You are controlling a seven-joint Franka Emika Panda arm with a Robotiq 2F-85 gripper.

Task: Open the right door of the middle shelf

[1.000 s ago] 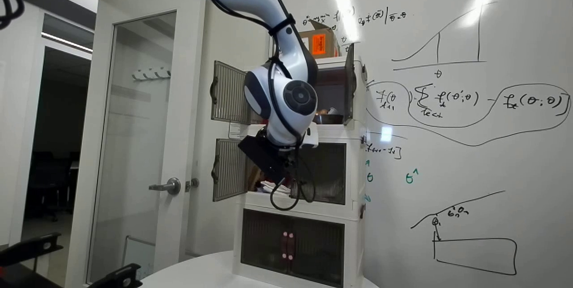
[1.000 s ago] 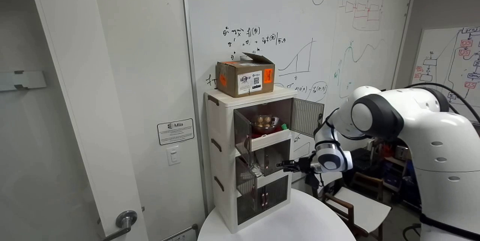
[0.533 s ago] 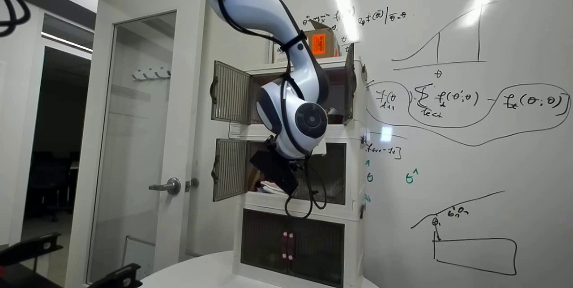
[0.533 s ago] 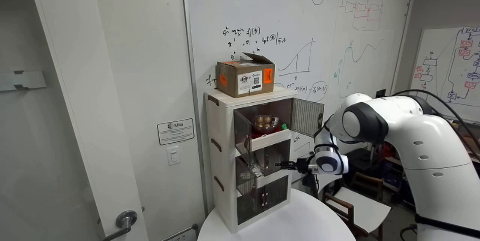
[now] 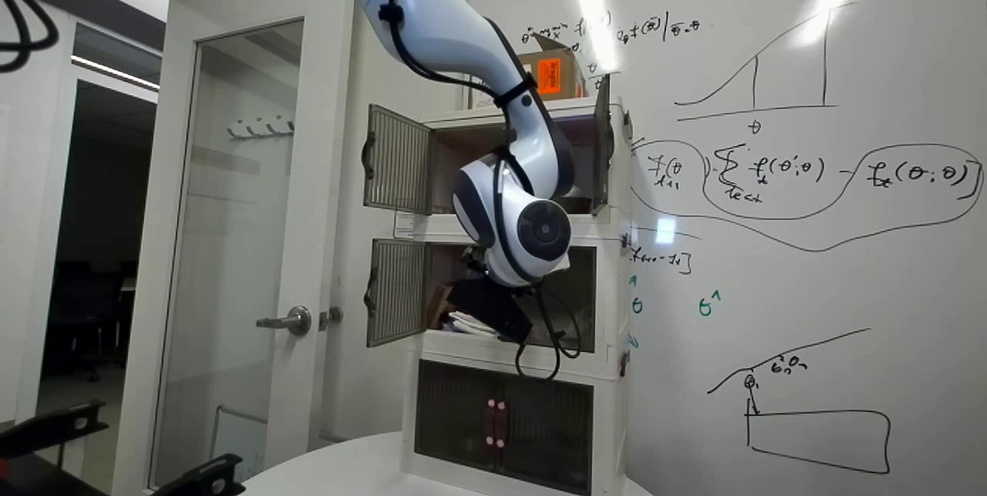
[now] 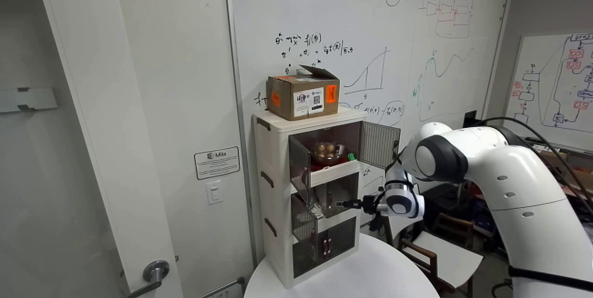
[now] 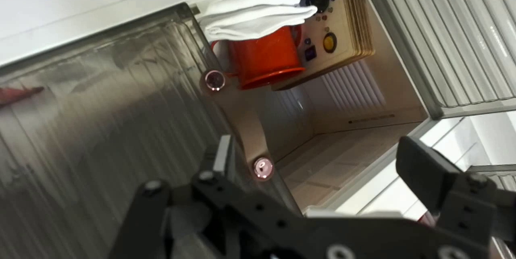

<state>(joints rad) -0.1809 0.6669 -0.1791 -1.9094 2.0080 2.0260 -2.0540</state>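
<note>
Right door, a squarish smoky grey-brown see-through panel, looks closed across half the white middle shelf. That black two-jawed gripper stands spread, empty; with the wavy brown handle seemingly nearer one jaw, I'd fear a bump pushing the door inward.

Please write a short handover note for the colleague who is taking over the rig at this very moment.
Hand: open, holding nothing; in the wrist view the lower end of the brown handle shows between its jaws, contact unclear.
Job's things: the right door looks closed on the middle shelf; the matching left door stands open, with a red mug visible inside.
Done: the hand is at the right door, which is not yet opened.
To do: probably close on the handle, then swing the right door outward.
</note>
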